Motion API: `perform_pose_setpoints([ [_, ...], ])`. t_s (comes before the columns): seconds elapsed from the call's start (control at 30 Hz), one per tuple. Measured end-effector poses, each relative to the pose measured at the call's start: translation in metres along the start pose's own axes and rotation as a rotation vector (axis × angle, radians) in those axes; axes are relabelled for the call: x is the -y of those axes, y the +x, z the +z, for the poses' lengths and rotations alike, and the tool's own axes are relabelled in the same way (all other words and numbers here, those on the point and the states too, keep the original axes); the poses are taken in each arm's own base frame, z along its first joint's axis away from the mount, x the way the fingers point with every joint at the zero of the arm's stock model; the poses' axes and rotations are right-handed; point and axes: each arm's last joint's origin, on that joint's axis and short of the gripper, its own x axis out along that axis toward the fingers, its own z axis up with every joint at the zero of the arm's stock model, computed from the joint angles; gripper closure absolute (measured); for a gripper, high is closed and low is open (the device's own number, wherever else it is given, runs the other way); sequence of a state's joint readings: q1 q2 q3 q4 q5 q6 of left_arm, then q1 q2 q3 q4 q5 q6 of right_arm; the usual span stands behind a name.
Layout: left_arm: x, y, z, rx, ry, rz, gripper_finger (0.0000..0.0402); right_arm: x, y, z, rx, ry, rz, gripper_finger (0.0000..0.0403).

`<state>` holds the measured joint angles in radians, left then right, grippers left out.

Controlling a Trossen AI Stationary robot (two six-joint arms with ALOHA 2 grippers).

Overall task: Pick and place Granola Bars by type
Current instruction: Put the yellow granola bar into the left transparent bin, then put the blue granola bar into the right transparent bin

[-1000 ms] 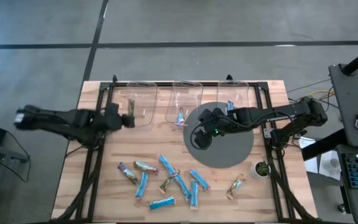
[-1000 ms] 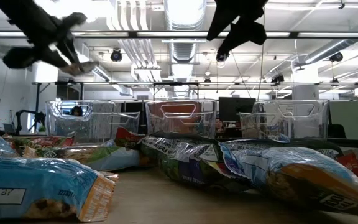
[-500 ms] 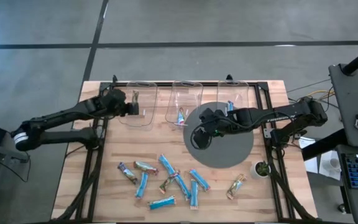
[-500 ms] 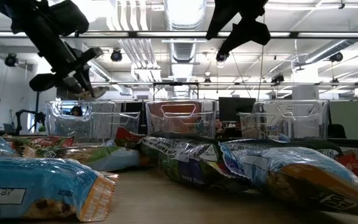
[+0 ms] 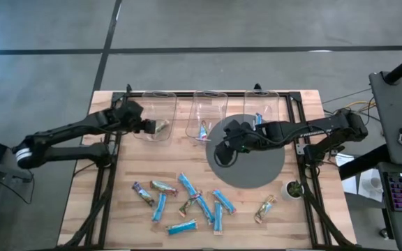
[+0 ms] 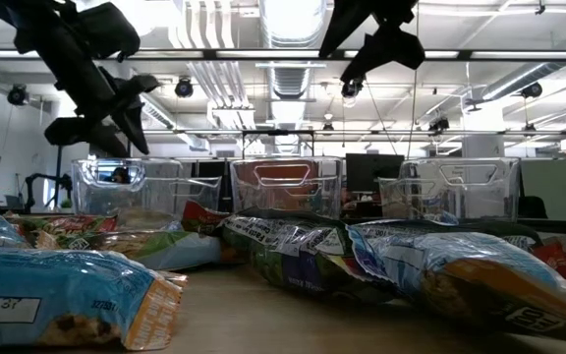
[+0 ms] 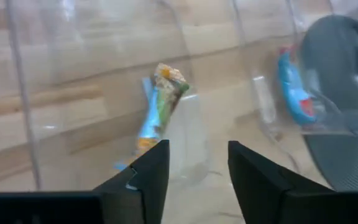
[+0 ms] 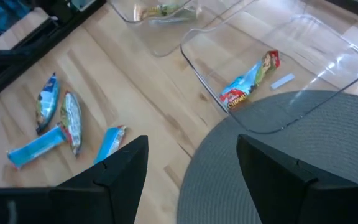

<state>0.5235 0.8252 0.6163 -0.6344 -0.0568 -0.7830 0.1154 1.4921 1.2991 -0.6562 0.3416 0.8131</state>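
Observation:
My left gripper [image 5: 147,126] hangs open over the left clear bin [image 5: 158,104]; in the left wrist view [image 7: 197,163] nothing is between its fingers. A tan and green granola bar [image 7: 160,102] lies inside that bin, just past the fingertips [image 5: 161,126]. My right gripper [image 5: 222,150] stands open and empty above the grey round mat [image 5: 260,171]; the right wrist view [image 8: 191,168] shows a wide gap. Several granola bars [image 5: 187,199], blue, tan and dark, lie flat on the near part of the table.
Three clear bins stand in a row at the far edge. The middle bin [image 5: 211,104] holds a blue and red bar [image 8: 248,81], the right bin [image 5: 267,104] a blue one [image 5: 258,118]. A small white pot with a green plant [image 5: 294,188] sits near the right edge.
My left gripper has swung toward the far edge, over the left bin, carrying the tan bar. Then it has opened and let go. The bar has dropped out of the fingers into the bin. My right gripper has kept its place.

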Motion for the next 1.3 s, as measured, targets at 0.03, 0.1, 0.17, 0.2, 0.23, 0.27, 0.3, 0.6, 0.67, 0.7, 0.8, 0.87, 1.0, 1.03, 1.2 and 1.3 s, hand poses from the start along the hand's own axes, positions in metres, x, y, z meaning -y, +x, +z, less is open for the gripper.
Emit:
perform_pose_setpoints([
  [0.03,0.001,-0.002,-0.001,-0.005,0.004,-0.024,0.0249,0.000,0.000,0.000,0.001,0.001,0.002,0.0168],
  [0.1,0.004,-0.010,-0.002,-0.012,0.040,-0.086,0.0247,-0.001,0.000,-0.001,-0.003,-0.002,0.007,0.0168],
  [0.17,0.009,-0.021,-0.003,-0.002,0.085,-0.161,0.0246,-0.002,-0.001,-0.002,-0.005,-0.006,0.011,0.0168],
  [0.2,0.011,-0.027,-0.003,0.005,0.097,-0.191,0.0246,-0.003,-0.001,-0.003,-0.006,-0.008,0.013,0.0168],
  [0.23,0.013,-0.033,-0.004,0.011,0.106,-0.217,0.0246,-0.003,-0.001,-0.003,-0.007,-0.009,0.015,0.0168],
  [0.27,0.014,-0.040,-0.006,0.014,0.111,-0.239,0.0246,-0.004,-0.002,-0.004,-0.009,-0.006,0.017,0.0168],
  [0.3,0.016,-0.046,-0.007,0.013,0.111,-0.259,0.0246,-0.004,-0.002,-0.004,-0.009,0.001,0.017,0.0168],
  [0.6,0.017,-0.081,-0.048,-0.266,0.382,-0.391,0.0246,-0.004,-0.002,-0.004,-0.013,0.006,0.021,0.0168],
  [0.67,0.018,-0.082,-0.057,-0.306,0.396,-0.382,0.0246,-0.004,-0.002,-0.004,-0.025,0.007,0.031,0.0168],
  [0.7,0.019,-0.081,-0.063,-0.324,0.400,-0.372,0.0246,-0.004,-0.002,-0.004,-0.032,0.007,0.037,0.0168],
  [0.8,0.027,-0.081,-0.076,-0.346,0.423,-0.370,0.0246,-0.005,-0.002,-0.007,-0.075,-0.001,0.061,0.0168],
  [0.87,0.033,-0.081,-0.086,-0.358,0.453,-0.373,0.0246,-0.005,-0.002,-0.013,-0.130,-0.020,0.059,0.0168],
  [1.0,0.043,-0.082,-0.103,-0.353,0.513,-0.379,0.0246,-0.005,0.000,-0.028,-0.237,-0.063,0.004,0.0168],
  [1.03,0.045,-0.081,-0.108,-0.350,0.523,-0.371,0.0246,-0.005,0.001,-0.031,-0.253,-0.069,-0.009,0.0168],
  [1.2,0.053,-0.075,-0.125,-0.372,0.504,-0.312,0.0246,-0.009,0.005,-0.042,-0.297,-0.104,-0.035,0.0168],
  [1.3,0.058,-0.071,-0.137,-0.413,0.504,-0.282,0.0246,-0.012,0.006,-0.047,-0.318,-0.115,-0.024,0.0168],
])
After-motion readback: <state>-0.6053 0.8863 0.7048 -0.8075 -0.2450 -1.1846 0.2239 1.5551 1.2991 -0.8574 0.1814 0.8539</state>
